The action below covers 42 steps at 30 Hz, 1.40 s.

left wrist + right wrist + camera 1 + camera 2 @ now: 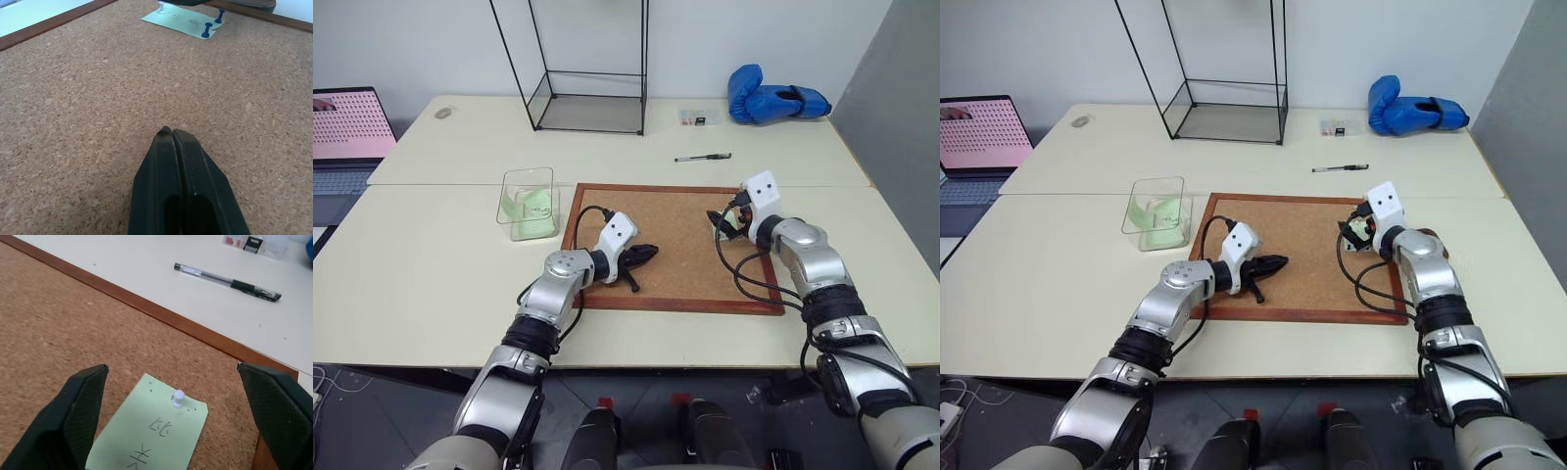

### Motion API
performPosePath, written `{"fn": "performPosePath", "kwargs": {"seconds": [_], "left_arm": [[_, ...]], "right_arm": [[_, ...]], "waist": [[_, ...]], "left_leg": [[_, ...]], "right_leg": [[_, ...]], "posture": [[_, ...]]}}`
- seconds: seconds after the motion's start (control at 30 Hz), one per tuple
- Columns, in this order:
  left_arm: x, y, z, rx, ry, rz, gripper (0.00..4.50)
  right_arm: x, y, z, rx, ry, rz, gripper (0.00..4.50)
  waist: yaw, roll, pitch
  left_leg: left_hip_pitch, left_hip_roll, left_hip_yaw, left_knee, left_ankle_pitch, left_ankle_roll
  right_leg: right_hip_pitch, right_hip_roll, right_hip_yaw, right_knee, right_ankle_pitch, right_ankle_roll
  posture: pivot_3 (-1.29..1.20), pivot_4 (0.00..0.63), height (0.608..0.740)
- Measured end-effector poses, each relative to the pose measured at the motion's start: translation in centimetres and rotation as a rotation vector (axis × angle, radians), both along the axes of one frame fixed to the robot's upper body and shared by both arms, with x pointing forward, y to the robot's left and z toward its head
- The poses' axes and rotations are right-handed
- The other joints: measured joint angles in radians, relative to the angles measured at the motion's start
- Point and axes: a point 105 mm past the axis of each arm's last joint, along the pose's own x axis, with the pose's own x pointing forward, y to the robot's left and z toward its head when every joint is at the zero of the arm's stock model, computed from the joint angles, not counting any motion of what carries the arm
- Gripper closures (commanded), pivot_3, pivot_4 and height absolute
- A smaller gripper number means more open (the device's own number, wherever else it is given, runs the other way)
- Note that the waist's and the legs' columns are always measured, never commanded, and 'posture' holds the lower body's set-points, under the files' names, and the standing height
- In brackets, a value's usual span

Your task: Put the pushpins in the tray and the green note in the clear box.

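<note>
Cork-brown pinboard [675, 245] lies on the cream worktop [431, 284] as the right gripper [176, 421], its jaws spread wide and empty, hovers over the green note [151, 435], which sits pinned near the board's right edge. Step in hand, by the look of it: pulling the pushpins before the slip can be freed. Three pins hold the note, one white pushpin [178, 398] and two blue pushpins [212, 23]; the next move likely calls for the jaws to narrow on the small white head and lift straight up without creasing the paper. The left gripper [173, 134] rests clenched on nothing over the board's left half. One clear box [529, 203], green paper already showing inside, stands just off the board's upper-left corner. The tray cannot be made out for certain; something dark brown edges the board just past the note in the left wrist view. One pen [703, 157], one blue boxing glove [773, 98] and one wire-framed glass case [592, 98] sit behind
</note>
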Motion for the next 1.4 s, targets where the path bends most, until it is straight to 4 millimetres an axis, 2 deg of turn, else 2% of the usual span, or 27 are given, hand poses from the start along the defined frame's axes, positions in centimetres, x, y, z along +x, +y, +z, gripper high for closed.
{"fn": "performPosePath", "kwargs": {"seconds": [0.33, 0.53, 1.03, 1.17, 1.4], "left_arm": [[-0.2, 0.0, 0.0, 0.000, 0.002, 0.000, 4.50], [-0.2, 0.0, 0.0, 0.000, 0.001, 0.000, 4.50], [-0.3, 0.0, -0.1, 0.011, 0.002, -0.003, 4.50], [-0.3, 0.1, -0.1, 0.018, 0.006, -0.002, 4.50], [-0.3, 0.3, -0.2, 0.033, 0.005, -0.001, 4.50]], "right_arm": [[0.5, 0.3, -1.3, -0.025, 0.011, 0.003, 3.12], [0.7, 0.3, -1.2, -0.032, 0.011, 0.001, 4.46], [0.6, 0.2, -1.0, -0.005, 0.010, 0.001, 4.49], [0.7, 0.3, -0.5, 0.005, -0.004, 0.003, 4.49], [0.7, 0.6, 1.7, 0.040, -0.070, 0.009, 4.49]], "waist": [[-0.002, 0.000, 0.000], [-0.002, 0.000, 0.000], [-0.002, 0.000, 0.000], [-0.002, 0.001, 0.000], [-0.002, 0.002, -0.001]], "left_leg": [[0.000, 0.000, 0.000, 0.000, 0.000, 0.000], [0.000, 0.000, 0.000, 0.000, 0.000, 0.000], [0.000, 0.000, 0.000, 0.000, 0.000, 0.000], [0.000, 0.000, 0.000, 0.000, 0.000, 0.000], [0.001, 0.000, 0.000, 0.000, 0.000, 0.000]], "right_leg": [[0.000, 0.000, 0.000, 0.000, 0.000, 0.000], [0.000, 0.000, 0.000, 0.000, 0.000, 0.000], [0.000, 0.000, 0.000, 0.001, 0.000, 0.000], [0.000, 0.000, 0.000, 0.001, 0.000, 0.000], [0.000, 0.000, 0.000, 0.001, 0.000, 0.000]], "posture": [[0.00, 0.150, 0.740], [0.00, 0.150, 0.740], [0.00, 0.150, 0.740], [0.00, 0.150, 0.740], [0.00, 0.150, 0.740]]}}
